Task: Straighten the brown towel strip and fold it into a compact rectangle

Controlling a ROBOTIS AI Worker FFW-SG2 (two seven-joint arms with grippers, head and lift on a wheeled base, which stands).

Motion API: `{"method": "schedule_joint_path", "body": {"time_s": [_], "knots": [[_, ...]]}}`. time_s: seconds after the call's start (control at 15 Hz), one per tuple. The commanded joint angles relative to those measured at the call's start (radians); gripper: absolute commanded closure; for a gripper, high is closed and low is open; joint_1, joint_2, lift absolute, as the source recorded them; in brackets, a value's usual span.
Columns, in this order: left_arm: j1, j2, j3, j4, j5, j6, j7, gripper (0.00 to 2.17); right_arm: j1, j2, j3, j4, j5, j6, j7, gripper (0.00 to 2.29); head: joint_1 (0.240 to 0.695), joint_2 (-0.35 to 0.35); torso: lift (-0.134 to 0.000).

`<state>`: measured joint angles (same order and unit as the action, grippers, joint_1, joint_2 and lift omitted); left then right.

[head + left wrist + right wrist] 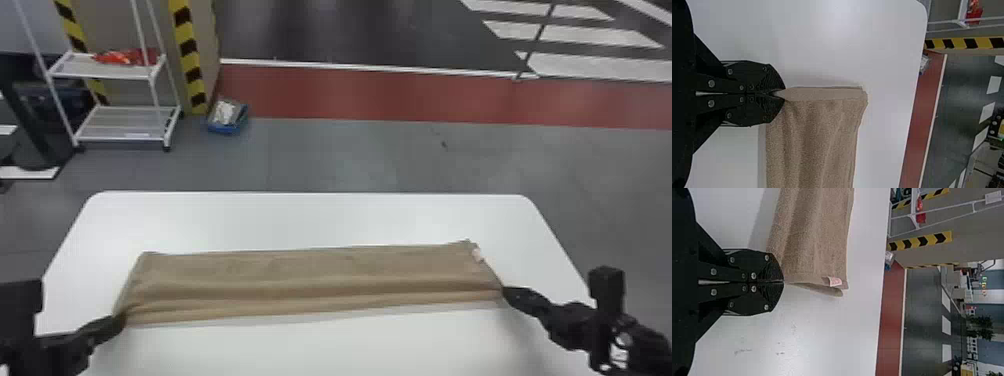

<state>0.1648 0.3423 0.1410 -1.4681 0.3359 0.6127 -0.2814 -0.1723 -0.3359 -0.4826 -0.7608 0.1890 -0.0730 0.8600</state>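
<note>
The table (310, 217) is widest. Past its far left corner stands a rack (122, 125). The towel (310, 275) stretches left to right over the table, rippled along its length. I have my left pincer (119, 320) clamped on its near corner at the table's left side, my right pincer (509, 293) pinched shut on its near corner at the table's right. A pale tag (477, 255) marks its end toward the table's right

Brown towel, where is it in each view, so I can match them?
Head view: the towel lies across the table.
Left wrist view: its left end, pinched by the left gripper.
Right wrist view: its tagged end, pinched by the right gripper.
Shared landmark: red floor band beyond the table.
</note>
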Motion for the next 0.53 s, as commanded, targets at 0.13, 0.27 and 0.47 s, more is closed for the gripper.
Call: {"method": "schedule_joint_path", "body": {"time_s": [0.13,0.27,0.47], "knots": [[0.058,0.0,0.04,-0.118,-0.001,0.129,-0.007,1.71,0.076,0.028,-0.059,-0.126,-0.022,0.097,0.04,1.42,0.695,-0.118,0.0],[0.076,0.0,0.052,-0.149,-0.003,0.151,-0.009,1.71,0.116,0.032,-0.082,-0.201,-0.033,0.152,0.056,1.42,0.695,-0.128,0.0],[0.087,-0.005,0.055,-0.17,-0.001,0.172,-0.009,1.69,0.137,0.041,-0.103,-0.249,-0.033,0.195,0.071,1.42,0.695,-0.142,0.0]]}}
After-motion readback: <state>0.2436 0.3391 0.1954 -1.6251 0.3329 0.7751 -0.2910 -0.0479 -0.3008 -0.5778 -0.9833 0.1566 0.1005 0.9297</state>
